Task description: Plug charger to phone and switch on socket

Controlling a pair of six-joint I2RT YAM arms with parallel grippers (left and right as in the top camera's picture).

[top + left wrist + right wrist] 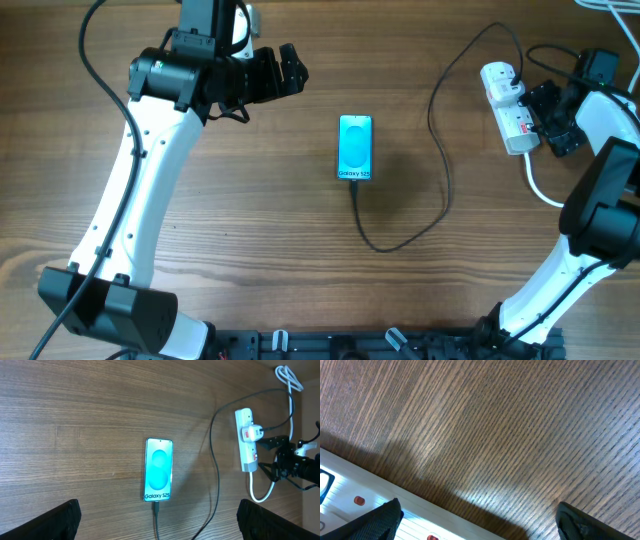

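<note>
The phone (355,147) lies flat mid-table, cyan screen up, "Galaxy S25" at its near end. The charger's thin black cable (400,246) has its connector (156,509) against that end; it loops right and back to a white plug adapter (251,433) on the socket (515,125). My left gripper (285,72) hovers open, up and left of the phone (159,470), holding nothing. My right gripper (541,118) stands open beside the socket's right edge. In the right wrist view the socket (370,505) with red switch marks (359,501) lies under the left finger (385,520).
The socket's thick white cord (540,185) curves under the right arm and back to the far right corner. The same white cord (287,375) is coiled at the far right corner. Wood-grain tabletop (230,200) spreads left of and below the phone.
</note>
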